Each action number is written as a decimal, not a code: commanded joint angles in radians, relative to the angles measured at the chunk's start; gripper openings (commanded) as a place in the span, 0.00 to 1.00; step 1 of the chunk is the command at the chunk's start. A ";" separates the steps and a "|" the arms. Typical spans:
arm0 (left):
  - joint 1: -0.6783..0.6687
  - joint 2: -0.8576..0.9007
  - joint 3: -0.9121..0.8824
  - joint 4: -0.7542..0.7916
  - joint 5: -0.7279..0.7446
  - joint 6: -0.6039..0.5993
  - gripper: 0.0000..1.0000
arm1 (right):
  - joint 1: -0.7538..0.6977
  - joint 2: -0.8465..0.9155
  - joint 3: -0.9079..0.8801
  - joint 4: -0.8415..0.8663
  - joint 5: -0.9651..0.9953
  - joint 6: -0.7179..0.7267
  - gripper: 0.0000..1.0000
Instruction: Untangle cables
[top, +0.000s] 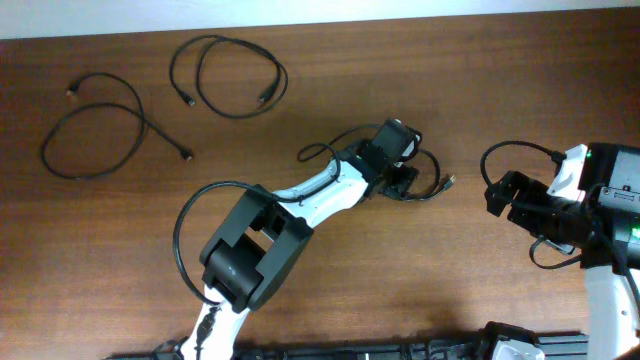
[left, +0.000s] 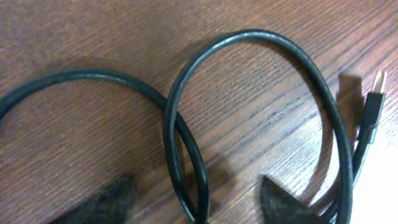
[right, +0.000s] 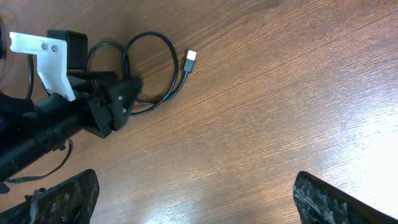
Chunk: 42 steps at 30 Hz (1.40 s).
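Three thin black cables lie apart on the wooden table. One looped cable (top: 145, 118) is at the far left and a second (top: 238, 116) at the upper middle. The third (top: 441, 170) is coiled at centre right, its metallic plug (left: 373, 106) to the right. My left gripper (top: 405, 180) is down over this coil. In the left wrist view it (left: 193, 208) is open, with two crossing strands of the cable (left: 249, 36) between its fingers. My right gripper (top: 500, 195) is to the right of the coil; it (right: 196, 202) is open and empty above bare wood. The third cable (right: 155, 68) also shows in the right wrist view.
The left arm (top: 260, 240) stretches from the front edge diagonally to the centre. A thicker black wire (top: 520, 145) loops off the right arm at the right. The table's back edge (top: 320, 25) meets a white surface.
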 joint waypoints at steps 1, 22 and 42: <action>-0.002 0.033 -0.005 -0.020 -0.001 -0.023 0.38 | -0.006 0.001 -0.002 -0.004 0.016 -0.003 0.99; 0.149 -0.444 0.022 -0.484 -0.267 -0.022 0.00 | -0.006 0.071 -0.003 -0.073 0.015 -0.003 0.99; 0.217 -0.667 0.022 -0.736 -0.498 -0.140 0.00 | -0.005 0.288 -0.003 -0.105 -0.041 0.000 0.99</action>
